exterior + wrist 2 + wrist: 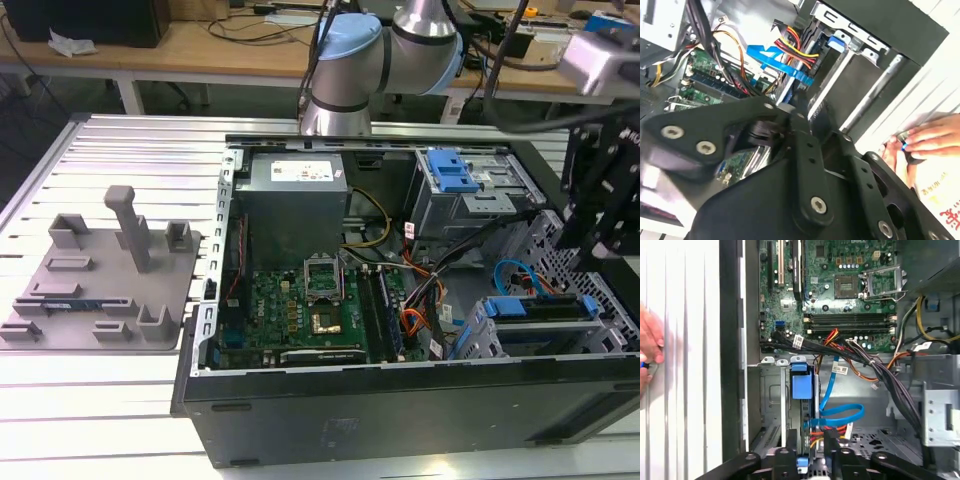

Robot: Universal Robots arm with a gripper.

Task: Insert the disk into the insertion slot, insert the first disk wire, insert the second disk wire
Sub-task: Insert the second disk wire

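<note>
**Open case on the table, fixture alongside**

Lying open on the table: computer case. Toward the exterior view's left, beside the case: a moulded fixture plate. Inside, motherboard flat on the case floor, power supply behind it. Toward the exterior view's right: drive cage near the front wall, disk seated in it, gripper above. Beside the case wall in the first wrist view: a person's hand on the table.

Arm reaches over, claw pointing down.
</note>
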